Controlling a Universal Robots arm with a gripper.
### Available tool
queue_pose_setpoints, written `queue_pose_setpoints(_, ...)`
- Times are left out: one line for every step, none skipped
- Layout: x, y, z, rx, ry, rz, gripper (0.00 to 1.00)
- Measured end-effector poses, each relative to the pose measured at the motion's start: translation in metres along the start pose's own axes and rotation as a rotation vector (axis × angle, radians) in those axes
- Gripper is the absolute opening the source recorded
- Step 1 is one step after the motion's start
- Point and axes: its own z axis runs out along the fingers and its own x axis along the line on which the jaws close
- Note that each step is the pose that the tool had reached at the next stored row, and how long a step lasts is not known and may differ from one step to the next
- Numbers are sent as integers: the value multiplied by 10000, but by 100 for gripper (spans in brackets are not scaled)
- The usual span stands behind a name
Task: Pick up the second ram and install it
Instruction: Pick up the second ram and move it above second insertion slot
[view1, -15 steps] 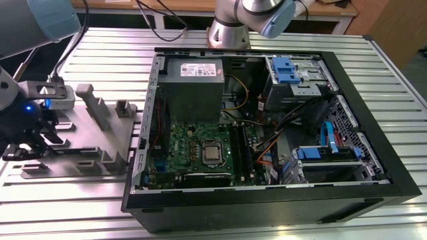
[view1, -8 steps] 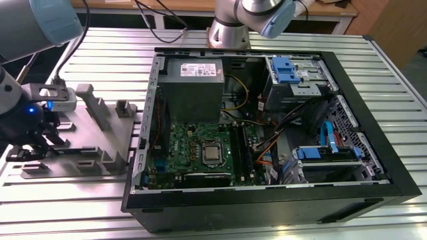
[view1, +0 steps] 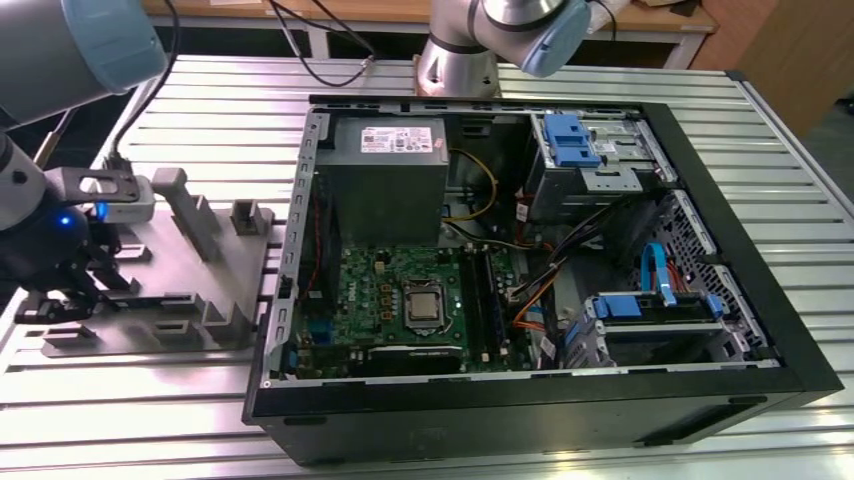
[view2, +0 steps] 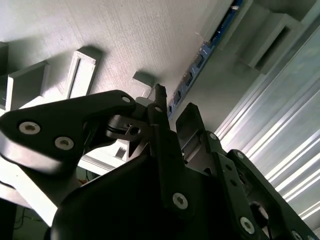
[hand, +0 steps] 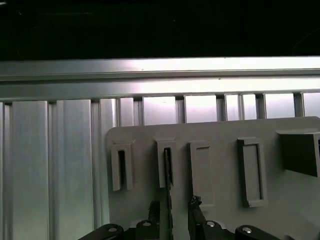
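Observation:
The second ram (hand: 168, 170) is a thin dark stick standing on edge in a slot of the grey fixture plate (hand: 220, 132). Its blue-dark edge (view2: 200, 55) runs away from the fingers in the second wrist view. My gripper (hand: 174, 207) is low over the plate and open, with one finger on each side of the stick's near end. One finger (hand: 154, 207) is close beside the stick, and the other finger (hand: 195, 205) stands a little off it. In the exterior view the gripper (view1: 60, 295) is at the plate's left end, over the dark strip of the ram (view1: 154, 299).
Grey upright blocks (view1: 180, 205) rise from the fixture plate (view1: 147, 345) around the gripper. The open computer case (view1: 747, 300) lies on the exterior view's right, with the green board (view1: 387, 300) inside. A second arm's base (view1: 461, 50) stands behind it on the slatted aluminium table (view1: 134, 410).

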Motion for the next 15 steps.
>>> queue_pose_setpoints(1,0,2,-12,5,-144,36)
queue_pose_setpoints(1,-1,3,-23,9,-279,36)
queue_pose_setpoints(2,-1,3,-26,11,-326,36)
queue_pose_setpoints(1,-1,3,-27,11,-328,36)
queue_pose_setpoints(1,-1,3,-27,11,-331,36)
queue_pose_setpoints(1,-1,3,-27,11,-333,36)
queue_pose_setpoints(1,-1,-2,-27,11,-333,36)
queue_pose_setpoints(1,-1,-6,-26,10,-333,36)
queue_pose_setpoints(0,-1,-6,-23,8,-333,36)
queue_pose_setpoints(0,-2,-7,-22,7,-333,36)
queue_pose_setpoints(0,-1,-10,-25,9,-333,36)
queue_pose_setpoints(0,-1,-12,-26,10,-333,36)
queue_pose_setpoints(0,-1,-13,-25,9,-333,36)
queue_pose_setpoints(0,-1,-14,-26,9,-333,36)
queue_pose_setpoints(0,-1,-15,-26,9,-333,34)
